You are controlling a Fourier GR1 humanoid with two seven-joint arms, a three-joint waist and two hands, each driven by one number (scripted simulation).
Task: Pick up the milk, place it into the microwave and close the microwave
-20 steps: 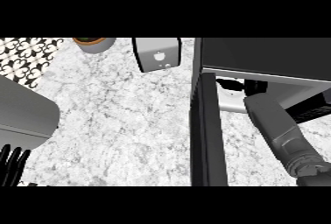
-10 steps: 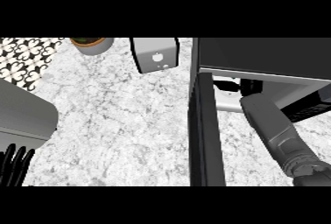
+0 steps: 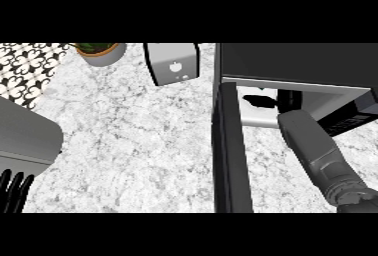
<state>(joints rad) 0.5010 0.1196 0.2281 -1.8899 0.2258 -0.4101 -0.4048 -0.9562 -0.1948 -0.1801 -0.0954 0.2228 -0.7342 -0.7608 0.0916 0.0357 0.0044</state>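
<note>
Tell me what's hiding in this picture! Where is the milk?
1. Milk: not seen anywhere in the head view; if it is inside the microwave, its top and the right forearm cover it.
2. Right hand: only a dark bit shows past the forearm; what it holds cannot be told.
3. Left hand: cut off by the lower left edge; only fingers show.
4. Plant pot: cut off by the top edge.

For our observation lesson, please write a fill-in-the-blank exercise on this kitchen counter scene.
1. The black door stands ____.
2. The right hand reaches inside the ____.
3. The potted plant stands at the far ____ of the counter.
Missing words: open; microwave; left.
</note>
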